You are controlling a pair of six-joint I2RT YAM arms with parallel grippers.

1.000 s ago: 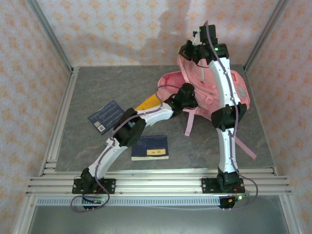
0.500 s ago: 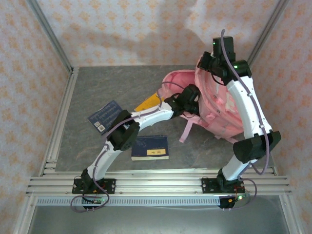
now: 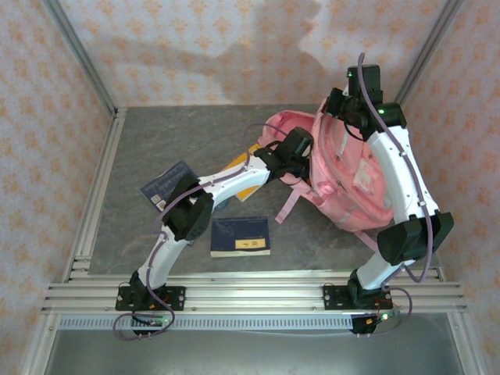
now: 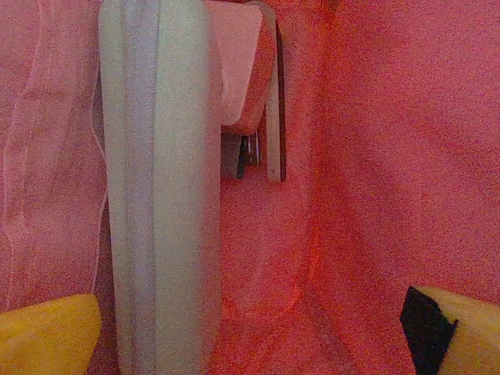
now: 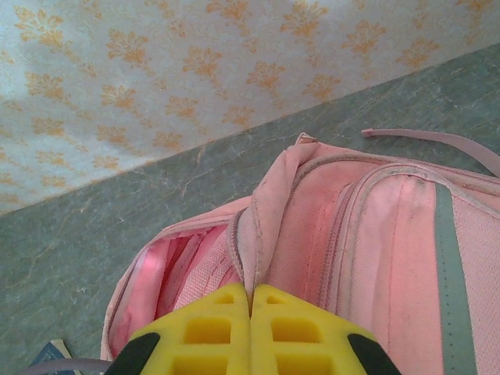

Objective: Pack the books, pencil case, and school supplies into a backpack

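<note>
The pink backpack [image 3: 355, 187] is tipped up at the right of the table, mouth facing left. My right gripper [image 5: 251, 301] is shut on a fold of its rim [image 5: 258, 211]. My left gripper [image 4: 251, 312] is inside the backpack [image 4: 375, 156] and stands open, a yellow finger [image 4: 47, 336] in each lower corner. The mint-green pencil case [image 4: 156, 195] stands on edge between them, close to the left finger. Deeper in, flat things [image 4: 269, 94] stand against the lining; what they are is unclear. An orange-yellow book [image 3: 244, 178] lies partly under my left arm.
A navy book with a pale band [image 3: 241, 236] lies near the front edge. A dark blue checked book [image 3: 166, 186] lies at the left. A pink strap [image 3: 291, 201] trails from the backpack onto the grey table [image 3: 180, 141]. Aluminium rails border the table.
My right gripper has pulled the backpack's rim up and to the right, tipping the bag. My left gripper has backed off a little toward the mouth's opening and opened wide.
</note>
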